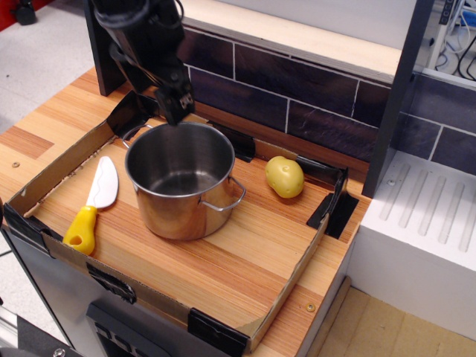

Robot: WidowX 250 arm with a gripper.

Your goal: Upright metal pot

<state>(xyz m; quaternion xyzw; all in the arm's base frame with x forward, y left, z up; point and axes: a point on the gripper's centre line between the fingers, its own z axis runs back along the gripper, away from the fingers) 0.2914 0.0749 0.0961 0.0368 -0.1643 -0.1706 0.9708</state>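
The shiny stainless-steel cylindrical metal pot (181, 181) stands upright, mouth up, on the striped wooden board inside the low cardboard tray (52, 172), near the tray's middle, with one wire loop handle on its right side and another at its far left rim. The black robot gripper (175, 108) hangs just above the pot's far rim, apart from it, and whether its jaws are spread or pressed together cannot be told. A white-bladed knife with a yellow handle (93, 204) lies left of the pot, and a yellow potato (284, 176) sits to its right near the tray's far wall.
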